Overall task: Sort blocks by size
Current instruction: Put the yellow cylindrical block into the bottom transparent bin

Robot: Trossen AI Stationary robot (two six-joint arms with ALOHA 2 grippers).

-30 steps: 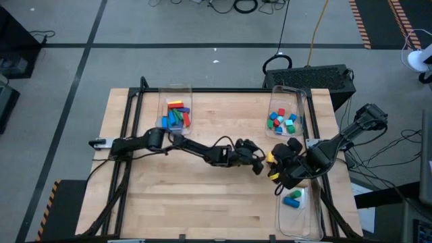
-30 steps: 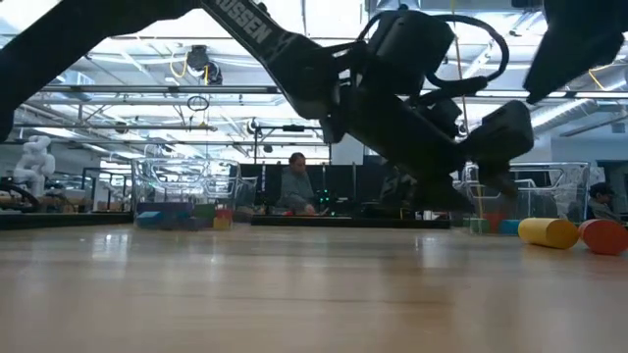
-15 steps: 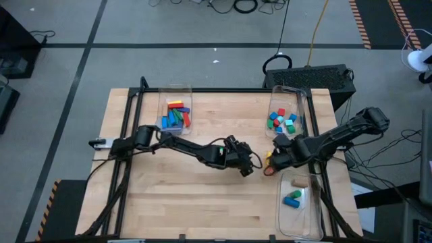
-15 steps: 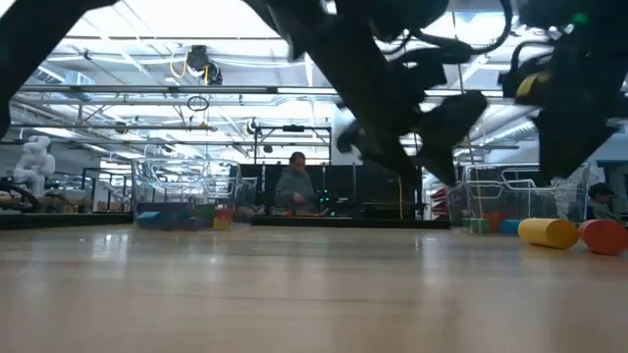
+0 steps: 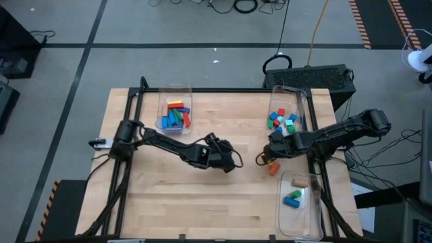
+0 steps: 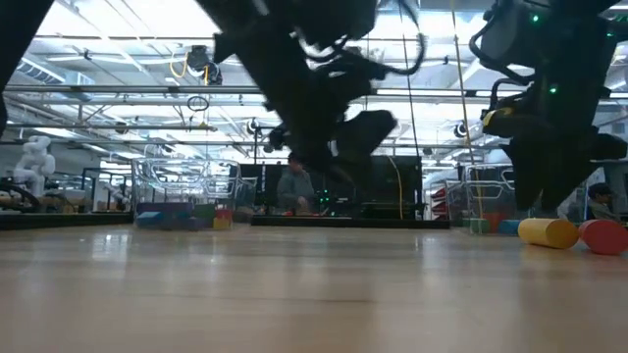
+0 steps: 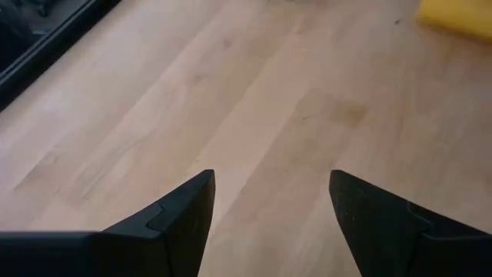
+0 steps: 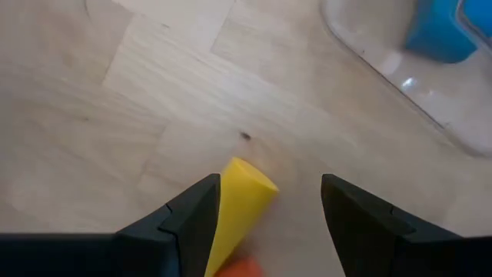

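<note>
From my remote station I read no brand or lettering anywhere in these views.

Overhead, three clear plastic bins sit on the wooden table (image 5: pixel 148 202). The far-left bin (image 5: pixel 175 108) holds a pile of long blocks (image 5: pixel 175 116) in yellow, red, green and blue, too tightly stacked for me to count. The far-right bin (image 5: pixel 286 108) holds a cluster of small cubes (image 5: pixel 281 121), mostly blue and green with two or three red. The near-right bin (image 5: pixel 298 202) holds three pieces that I can make out: a plain wood one (image 5: pixel 300 181), a blue one (image 5: pixel 295 194) and a green one (image 5: pixel 289 202).

Two blocks lie loose on the table between the right-hand bins: a yellow cylinder (image 6: pixel 548 232), smooth and lying on its side, and a red-orange cylinder (image 6: pixel 603 236) touching its end.

My right gripper (image 8: pixel 269 201) hangs just above them with its fingers spread, pinching nothing; its wrist camera shows the yellow cylinder lying between the two dark fingers (image 8: pixel 192 219), the red-orange one at its near end, and a blue block behind the bin wall.

My left gripper (image 7: pixel 271 201) hovers over bare tabletop near the middle, jaws spread and empty, with a corner of the yellow cylinder at the edge of its wrist view.

Beyond the table, two people are in view.
</note>
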